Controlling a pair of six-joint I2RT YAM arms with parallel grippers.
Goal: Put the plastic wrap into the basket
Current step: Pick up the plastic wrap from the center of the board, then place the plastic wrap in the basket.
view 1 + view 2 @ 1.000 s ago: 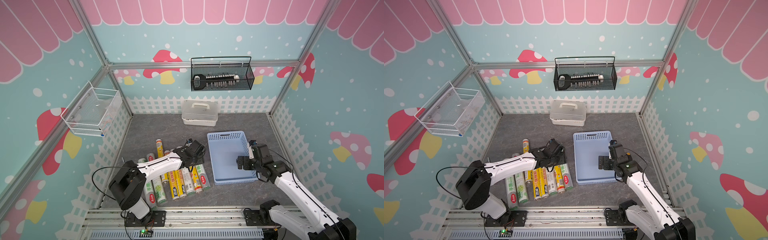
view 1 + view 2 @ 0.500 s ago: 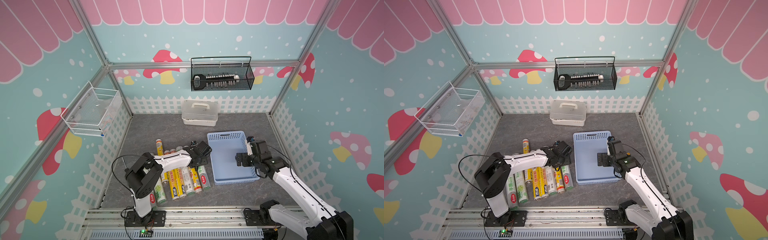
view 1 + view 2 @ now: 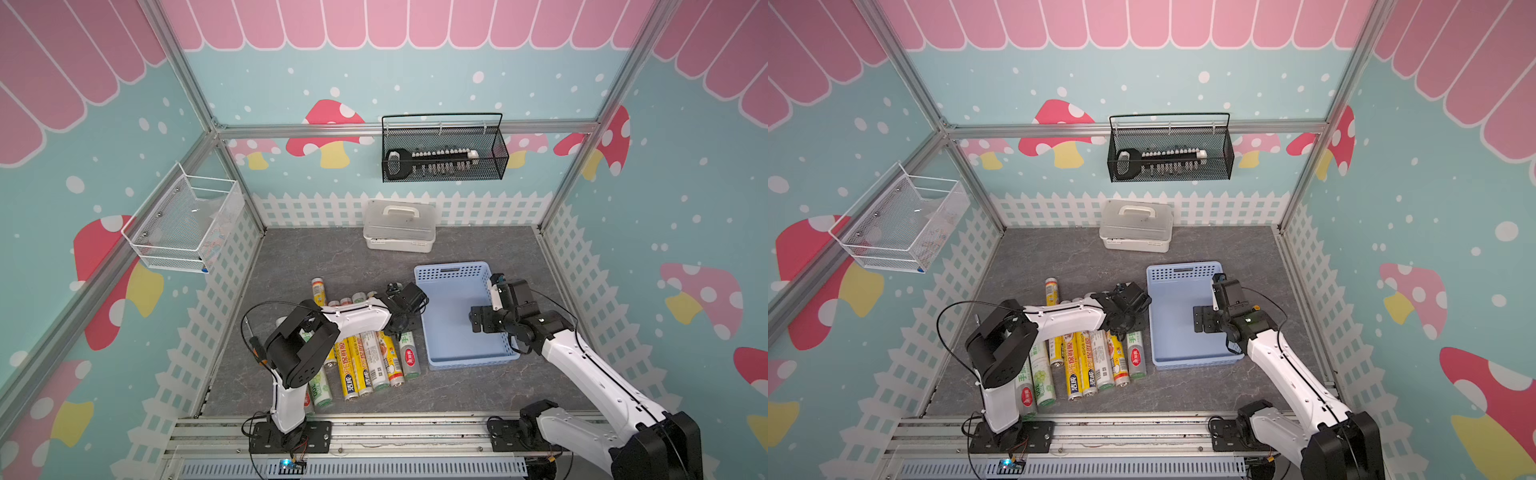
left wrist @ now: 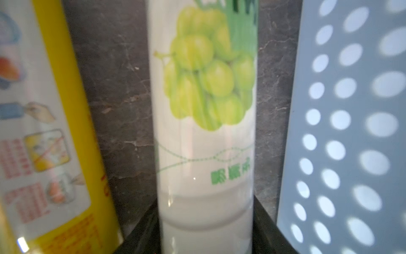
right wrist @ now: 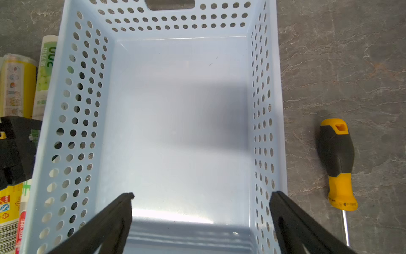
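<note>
I see 0 rolls in the basket (image 3: 451,272) (floor bare). My left gripper (image 3: 400,328) clamps the white-and-green roll (image 4: 204,154), which lies just left of the basket on the table (image 3: 332,257). The other rolls (image 3: 353,365) lie beside it, all still to move. My right gripper (image 5: 202,194) hangs open above the basket.

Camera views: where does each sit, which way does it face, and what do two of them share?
Top views: high at the front, looking down toward the back wall; left arm and right arm show, left gripper beside the basket, right gripper over it.
Left wrist: low, looking along the white-and-green roll; its fingers against both sides.
Right wrist: above the basket, looking down into it; open fingers show.
Shared: both wrist views show that roll and the basket's perforated wall.
</note>
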